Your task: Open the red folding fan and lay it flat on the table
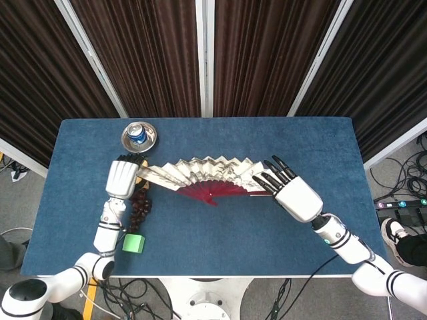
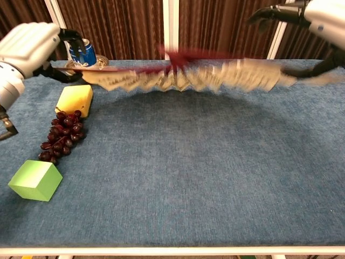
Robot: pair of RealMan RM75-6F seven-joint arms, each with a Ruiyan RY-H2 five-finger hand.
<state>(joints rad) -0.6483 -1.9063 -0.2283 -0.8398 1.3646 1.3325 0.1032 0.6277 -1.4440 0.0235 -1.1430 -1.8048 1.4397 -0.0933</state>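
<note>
The red folding fan (image 1: 207, 175) is spread wide, cream paper leaf above red ribs (image 1: 215, 194), and is falling level between my two hands. In the chest view the fan (image 2: 183, 78) is blurred and hangs a little above the blue table (image 2: 183, 178). My left hand (image 1: 122, 179) is open at its left end stick, and the same left hand (image 2: 27, 48) shows at the upper left of the chest view. My right hand (image 1: 292, 195) is open wide at the right end, letting it go; in the chest view the right hand (image 2: 323, 16) is at the top right.
A yellow block (image 2: 74, 100), a bunch of dark grapes (image 2: 62, 137) and a green cube (image 2: 35, 181) lie in a row along the table's left side. A blue can (image 1: 138, 133) stands in a metal bowl (image 1: 127, 142) at the back left.
</note>
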